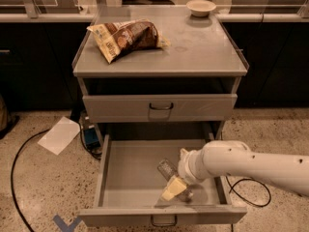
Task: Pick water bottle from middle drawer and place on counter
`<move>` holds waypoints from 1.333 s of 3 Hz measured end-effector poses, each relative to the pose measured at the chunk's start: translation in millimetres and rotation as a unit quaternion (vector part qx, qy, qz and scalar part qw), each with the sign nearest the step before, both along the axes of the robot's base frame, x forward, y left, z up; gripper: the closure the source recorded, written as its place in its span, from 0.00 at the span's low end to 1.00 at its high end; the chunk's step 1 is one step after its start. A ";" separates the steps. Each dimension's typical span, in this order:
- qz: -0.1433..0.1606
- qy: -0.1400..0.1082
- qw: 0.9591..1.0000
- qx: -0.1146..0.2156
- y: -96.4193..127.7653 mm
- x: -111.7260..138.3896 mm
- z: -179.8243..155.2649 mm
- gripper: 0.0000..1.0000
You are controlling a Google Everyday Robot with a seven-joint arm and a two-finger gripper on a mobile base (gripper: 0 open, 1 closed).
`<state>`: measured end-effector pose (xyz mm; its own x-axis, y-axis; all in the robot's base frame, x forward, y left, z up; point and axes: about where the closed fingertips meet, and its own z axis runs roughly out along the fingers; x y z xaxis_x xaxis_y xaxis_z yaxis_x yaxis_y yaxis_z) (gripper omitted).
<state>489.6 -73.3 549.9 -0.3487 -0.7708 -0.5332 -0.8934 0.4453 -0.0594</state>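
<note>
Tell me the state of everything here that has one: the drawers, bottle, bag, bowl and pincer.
Wide shallow grey metal middle drawer: pulled open.
Grey metal upper drawer: closed.
Small clear ribbed plastic water bottle: lying on its side in the middle drawer, partly hidden by the pincer.
Crumpled brown-and-cream snack bag: lying on the flat grey metal counter.
Small pale round bowl: upright.
Robot's pincer: lowered into the middle drawer, at the water bottle.

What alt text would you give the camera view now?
The claw is down in the open drawer, right at the bottle lying on its floor. Above, the counter holds a chip bag, with a bowl near its far edge.
</note>
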 end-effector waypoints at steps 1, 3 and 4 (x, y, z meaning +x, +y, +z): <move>-0.005 0.018 1.000 -0.002 15.5 0.9 -35.5 0.00; -0.037 0.032 0.999 -0.006 14.6 20.3 -66.6 0.00; -0.048 0.042 0.998 0.001 10.9 22.0 -80.6 0.00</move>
